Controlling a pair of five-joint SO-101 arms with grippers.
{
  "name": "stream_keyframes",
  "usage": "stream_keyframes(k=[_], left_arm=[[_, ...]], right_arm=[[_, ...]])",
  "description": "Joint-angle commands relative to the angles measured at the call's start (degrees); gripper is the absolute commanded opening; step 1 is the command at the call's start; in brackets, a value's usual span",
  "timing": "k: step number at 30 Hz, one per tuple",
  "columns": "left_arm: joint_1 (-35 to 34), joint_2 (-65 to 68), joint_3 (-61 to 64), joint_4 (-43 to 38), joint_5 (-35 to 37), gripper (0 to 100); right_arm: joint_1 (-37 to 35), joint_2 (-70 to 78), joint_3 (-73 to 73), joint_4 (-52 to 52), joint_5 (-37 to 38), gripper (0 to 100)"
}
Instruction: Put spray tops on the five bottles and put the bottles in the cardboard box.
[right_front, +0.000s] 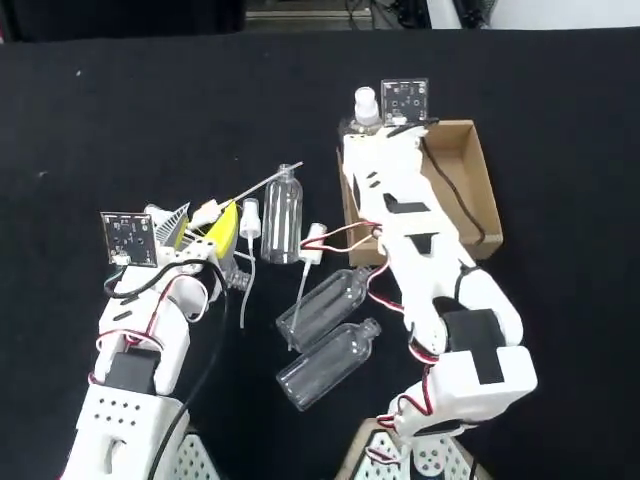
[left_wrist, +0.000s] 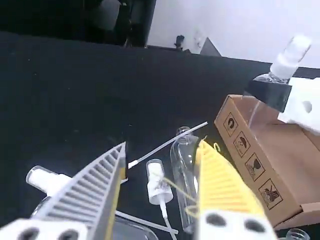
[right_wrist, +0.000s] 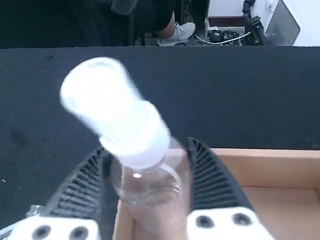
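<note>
Boxing step: the right end effector (right_wrist: 147, 155) pinches a capped spray bottle (right_wrist: 145, 192) over the rim of the cardboard box (right_front: 462, 160) — next, lower and release. The left end effector (left_wrist: 162, 145) hangs spread near a loose spray top (left_wrist: 157, 182).

My left claw (left_wrist: 162, 145) is two-toned: one ribbed grey finger (left_wrist: 95, 185) and one yellow finger (left_wrist: 220, 185), both on white bases. My right claw (right_wrist: 146, 150) has black ribbed fingers (right_wrist: 210, 175), also on white bases. The capped bottle (right_wrist: 150, 195) is clear under a white spray top (right_wrist: 115, 105). The uncapped bottles (right_front: 325, 305) are clear too, and the loose spray tops (right_front: 312, 243) are white with thin white tubes. The worktop (right_front: 120, 120) is flat black. The cardboard box (left_wrist: 265, 170) is plain brown, with small dark symbols printed along one side. My arms (right_front: 420, 230) are white with black blocks and red wires.
</note>
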Motion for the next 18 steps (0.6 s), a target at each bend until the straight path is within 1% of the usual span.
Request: stream_keyframes(k=[1,3,18], left_arm=[[-0.2,-0.6,-0.6,-1.3,0.3,22],[-0.2,-0.6,-0.6,-1.3,0.3,22],[-0.2,-0.6,-0.6,-1.3,0.2,22]], right_arm=[[-1.4,-0.2,-0.4,-2.0,0.4,22.1],[-1.4,-0.2,-0.4,-2.0,0.3,24.2],[-1.4,-0.7,0.7,-2.0,0.2,24.5]])
